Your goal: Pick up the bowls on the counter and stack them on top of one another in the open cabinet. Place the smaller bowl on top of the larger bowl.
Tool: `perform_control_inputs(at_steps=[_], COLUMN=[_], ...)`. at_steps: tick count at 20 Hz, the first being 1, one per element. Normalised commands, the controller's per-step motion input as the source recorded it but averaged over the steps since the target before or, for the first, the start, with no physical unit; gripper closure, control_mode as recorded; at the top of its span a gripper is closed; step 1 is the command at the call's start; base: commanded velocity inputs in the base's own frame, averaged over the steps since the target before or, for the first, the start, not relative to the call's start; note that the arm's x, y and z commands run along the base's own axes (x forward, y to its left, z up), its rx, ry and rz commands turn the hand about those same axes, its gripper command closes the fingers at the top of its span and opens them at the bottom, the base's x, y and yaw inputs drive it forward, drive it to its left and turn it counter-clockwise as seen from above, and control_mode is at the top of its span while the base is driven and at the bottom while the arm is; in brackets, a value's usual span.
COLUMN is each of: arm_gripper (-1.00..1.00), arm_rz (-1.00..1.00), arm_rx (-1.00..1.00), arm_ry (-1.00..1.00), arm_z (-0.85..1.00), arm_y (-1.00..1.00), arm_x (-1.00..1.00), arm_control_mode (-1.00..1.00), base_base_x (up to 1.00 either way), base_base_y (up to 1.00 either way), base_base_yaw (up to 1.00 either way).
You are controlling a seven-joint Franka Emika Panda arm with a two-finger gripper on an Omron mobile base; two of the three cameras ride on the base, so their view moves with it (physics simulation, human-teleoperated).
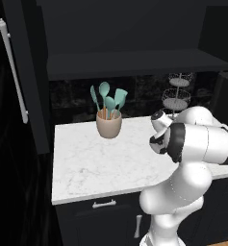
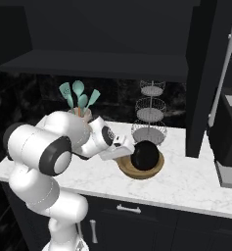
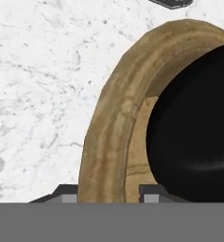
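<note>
Glossy black smaller bowl (image 2: 145, 155) sits inside tan larger bowl (image 2: 156, 169) on counter (image 2: 196, 184)

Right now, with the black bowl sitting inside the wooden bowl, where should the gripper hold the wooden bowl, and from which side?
Probably the left rim of the larger bowl, from above, one finger outside the wall and one inside. The rim is thin and raised, and the smaller bowl leaves a gap there. The gripper already straddles this rim on the counter.

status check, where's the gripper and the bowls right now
Gripper straddling rim of tan wooden bowl, fingers either side, not clamped. Small black bowl sits in it, on counter. Wire tiered stand just behind.
</note>
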Motion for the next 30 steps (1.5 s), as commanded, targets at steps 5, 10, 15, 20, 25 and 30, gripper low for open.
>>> perform_control_inputs(at_steps=[5,10,15,20,25,30], arm_gripper=[1.00,1.00,1.00,1.00,1.00,1.00], arm_rz=[0.00,0.04,0.09,0.11,0.10,0.10], arm_rx=[0.00,0.00,-0.05,-0.11,-0.14,-0.21], arm_ry=[-0.07,-0.25,-0.30,-0.22,-0.11,0.00], arm_z=[0.15,0.62,0.93,1.00,1.00,1.00], arm_y=[0.00,0.00,0.23,0.41,0.43,0.47], arm_x=[0.00,-0.35,-0.47,-0.46,-0.55,-0.58], arm_control_mode=[-1.00,-1.00,-1.00,-1.00,-1.00,-1.00], base_base_x=[0.00,0.00,0.00,0.00,0.00,0.00], base_base_y=[0.00,0.00,0.00,0.00,0.00,0.00], base_base_yaw=[0.00,0.00,0.00,0.00,0.00,0.00])
